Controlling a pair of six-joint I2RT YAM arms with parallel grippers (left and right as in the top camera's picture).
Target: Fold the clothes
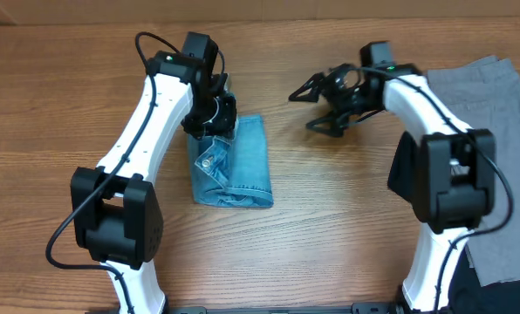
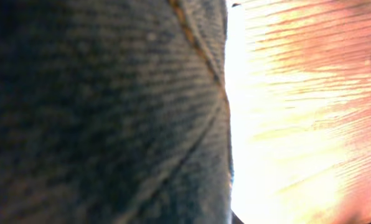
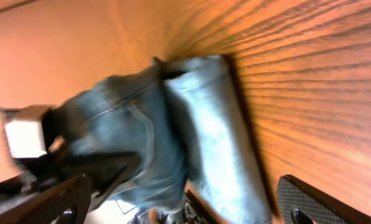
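wood table under your arms. jeans centre-left, folded into compact bundle; that piece looks nearly done. your left gripper on their far edge, buried in denim, cannot tell width. right gripper spread wide, empty, beside jeans. grey garment far right, unfolded.

Overhead view evenly bright, sharp except for motion-blurred right arm. Left wrist view: jeans dark, out of focus (lens too close); surface glares white. Right wrist view motion-blurred, orange cast.
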